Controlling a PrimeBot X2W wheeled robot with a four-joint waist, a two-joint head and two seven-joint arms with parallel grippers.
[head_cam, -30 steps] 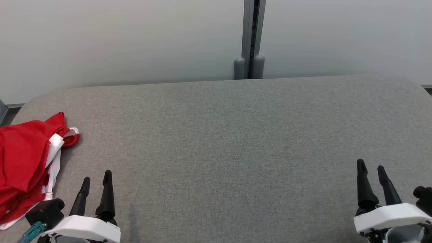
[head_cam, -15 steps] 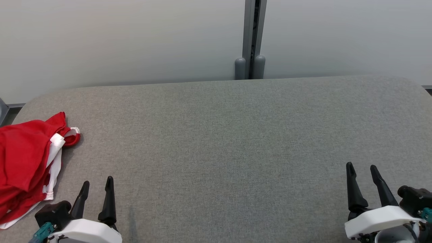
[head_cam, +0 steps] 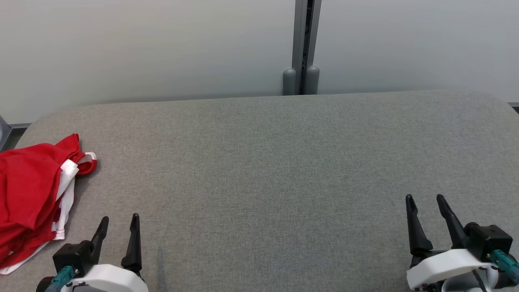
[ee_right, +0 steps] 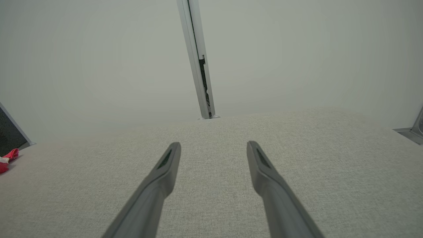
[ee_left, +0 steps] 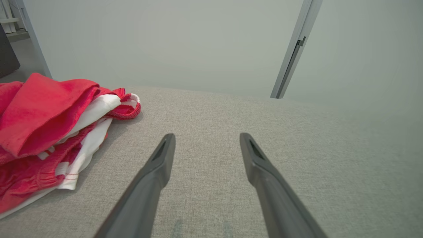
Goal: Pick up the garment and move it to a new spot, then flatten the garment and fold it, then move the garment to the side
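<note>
Grey table (head_cam: 259, 162) | garment (head_cam: 28, 194) crumpled far left, perhaps shorts | left tool (head_cam: 119, 217) apart | right tool (head_cam: 424, 198) apart

Red garment (head_cam: 24, 190) with white panels, perhaps red-stitched; heathered grey surface (head_cam: 284, 162).

The garment (head_cam: 24, 194) is cut off by the left edge in the head and left wrist views, and its lower layers are hidden under the red top fold. In the right wrist view it is cropped to 1 small red scrap at the left edge.
</note>
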